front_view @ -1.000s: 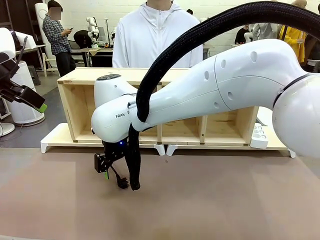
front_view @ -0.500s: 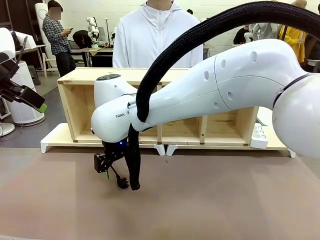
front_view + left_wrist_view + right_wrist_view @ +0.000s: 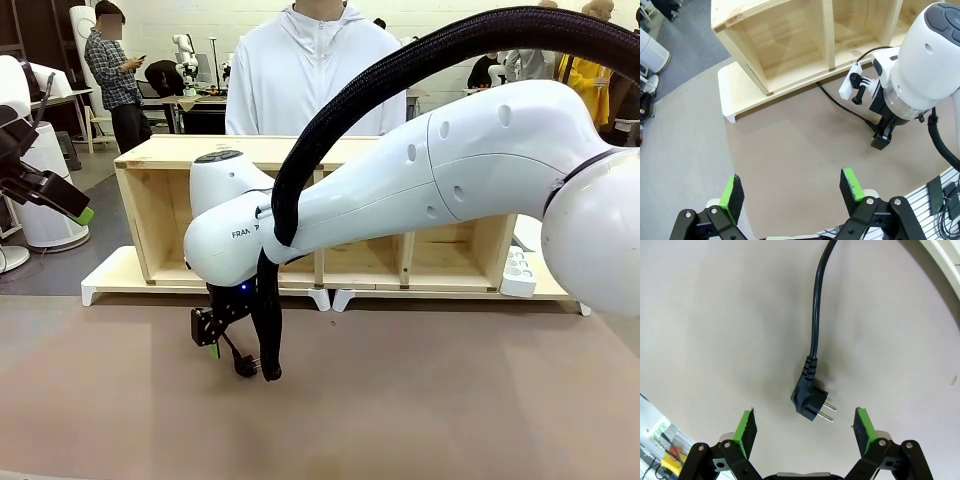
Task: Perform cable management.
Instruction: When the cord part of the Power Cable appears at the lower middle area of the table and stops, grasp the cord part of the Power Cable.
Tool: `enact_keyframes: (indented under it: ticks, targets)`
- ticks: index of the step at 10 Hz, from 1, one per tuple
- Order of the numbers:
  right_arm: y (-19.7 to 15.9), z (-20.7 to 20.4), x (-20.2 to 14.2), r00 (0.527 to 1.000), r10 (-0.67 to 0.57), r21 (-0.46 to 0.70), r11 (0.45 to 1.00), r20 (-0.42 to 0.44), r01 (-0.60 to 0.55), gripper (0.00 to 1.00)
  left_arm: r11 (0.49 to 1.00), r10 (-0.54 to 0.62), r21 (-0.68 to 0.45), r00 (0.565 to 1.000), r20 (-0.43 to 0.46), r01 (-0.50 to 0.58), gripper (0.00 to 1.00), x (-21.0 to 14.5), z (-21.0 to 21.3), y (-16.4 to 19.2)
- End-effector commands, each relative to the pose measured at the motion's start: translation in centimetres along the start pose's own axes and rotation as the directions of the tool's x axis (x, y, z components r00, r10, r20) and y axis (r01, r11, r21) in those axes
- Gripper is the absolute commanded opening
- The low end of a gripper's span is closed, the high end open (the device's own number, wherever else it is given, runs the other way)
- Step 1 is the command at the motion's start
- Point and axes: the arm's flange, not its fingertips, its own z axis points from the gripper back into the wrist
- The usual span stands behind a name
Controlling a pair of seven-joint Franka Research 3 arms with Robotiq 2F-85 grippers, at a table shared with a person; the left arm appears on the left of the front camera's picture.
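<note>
The cable (image 3: 814, 310) lies on the brown table and ends in a black angled plug (image 3: 810, 402) with two metal pins. My right gripper (image 3: 805, 426) hovers just above the plug, open, with its green pads to either side and nothing held. From the front, the right gripper (image 3: 212, 340) hangs low over the plug (image 3: 244, 368). In the left wrist view the cable (image 3: 840, 102) runs out from under the wooden shelf (image 3: 790, 45) to the right gripper (image 3: 884, 136). My left gripper (image 3: 791, 187) stands open high over the table's left side, also seen at the left edge (image 3: 70, 205).
The wooden shelf (image 3: 160, 150) sits on white base boards (image 3: 110, 280) at the far side. A person in a white hoodie (image 3: 310, 70) stands behind it. A white power strip (image 3: 517, 272) lies at the shelf's right end. A thick black hose (image 3: 268, 330) hangs beside the right gripper.
The right arm has crept very slightly sideways over the plug. Left arm, cable and person are as before.
</note>
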Motion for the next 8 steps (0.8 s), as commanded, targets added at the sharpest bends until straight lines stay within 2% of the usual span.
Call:
enact_keyframes:
  ticks: [1, 4, 8]
  targets:
    - [0.1, -0.8, 0.7, 1.000, -0.008, -0.012, 1.000, 0.003, 0.008, 1.00, 1.000, -0.001, 0.008, 1.000, 0.006, 0.001, 1.00, 0.2, -0.1, 0.0]
    - [0.2, -3.4, 1.5, 1.000, -0.007, -0.021, 1.000, -0.003, 0.007, 1.00, 1.000, -0.001, 0.008, 1.000, 0.006, 0.001, 1.00, 0.2, -0.1, 0.0]
    - [-0.3, -5.0, 2.8, 0.999, 0.031, -0.046, 0.999, 0.045, -0.028, 1.00, 1.000, -0.001, 0.008, 1.000, 0.006, 0.001, 1.00, 0.2, -0.1, 0.0]
